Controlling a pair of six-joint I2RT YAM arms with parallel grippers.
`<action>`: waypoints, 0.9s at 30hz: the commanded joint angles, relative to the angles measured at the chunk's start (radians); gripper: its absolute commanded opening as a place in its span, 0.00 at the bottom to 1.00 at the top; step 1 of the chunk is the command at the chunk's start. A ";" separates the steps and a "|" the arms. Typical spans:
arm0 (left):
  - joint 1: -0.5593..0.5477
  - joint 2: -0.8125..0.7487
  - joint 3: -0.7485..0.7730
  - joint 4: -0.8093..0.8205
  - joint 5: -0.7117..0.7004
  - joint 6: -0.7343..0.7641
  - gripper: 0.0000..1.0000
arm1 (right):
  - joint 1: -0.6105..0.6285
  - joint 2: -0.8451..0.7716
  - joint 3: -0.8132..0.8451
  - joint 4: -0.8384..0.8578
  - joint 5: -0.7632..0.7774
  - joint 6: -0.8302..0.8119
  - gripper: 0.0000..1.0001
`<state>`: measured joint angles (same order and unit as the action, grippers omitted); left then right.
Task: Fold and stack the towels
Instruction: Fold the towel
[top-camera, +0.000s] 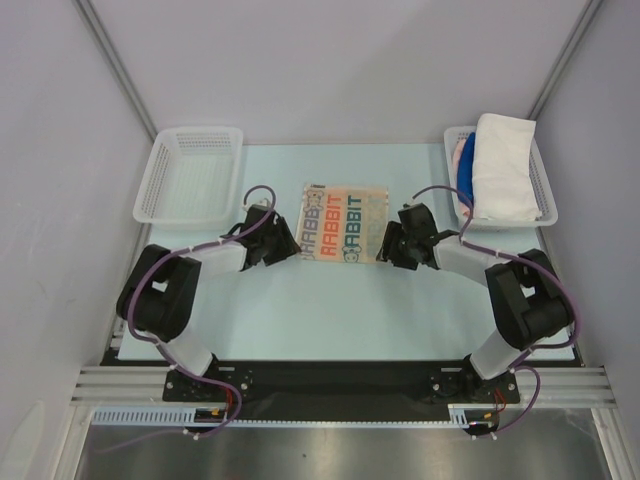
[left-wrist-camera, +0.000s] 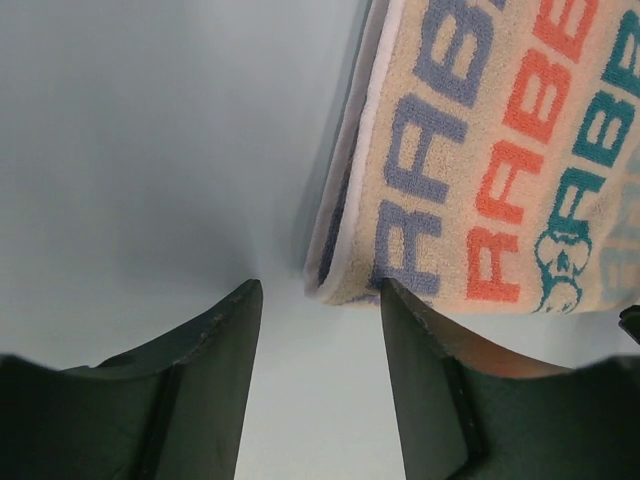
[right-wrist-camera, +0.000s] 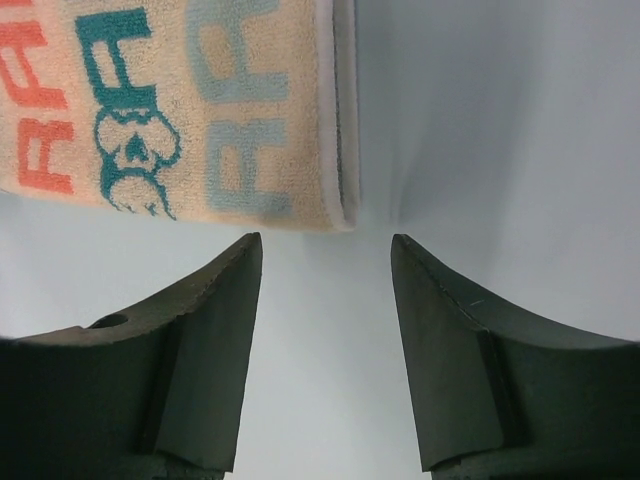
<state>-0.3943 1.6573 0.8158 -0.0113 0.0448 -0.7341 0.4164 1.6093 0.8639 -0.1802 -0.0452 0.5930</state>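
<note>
While both gape, left claw (top-camera: 290, 243) and right claw (top-camera: 385, 245) flank towel (top-camera: 345, 222).

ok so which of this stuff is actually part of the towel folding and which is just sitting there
Part of the job: cream towel with orange, teal and grey RABBIT lettering; left gripper and right gripper, both open.
Just lying about: white plastic mesh basket on the right, holding the white and blue towels; white plastic mesh basket on the left.
</note>
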 joint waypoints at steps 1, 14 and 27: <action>-0.005 0.030 0.017 0.008 -0.036 -0.008 0.57 | 0.007 0.023 0.003 0.031 0.028 0.008 0.58; -0.005 0.082 0.022 0.001 -0.019 0.012 0.30 | 0.004 0.074 -0.017 0.065 0.045 0.022 0.43; -0.005 0.087 0.017 0.008 0.004 0.030 0.00 | -0.028 0.049 -0.075 0.085 0.045 -0.002 0.16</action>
<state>-0.3943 1.7237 0.8398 0.0330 0.0402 -0.7319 0.3996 1.6619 0.8288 -0.0689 -0.0277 0.6121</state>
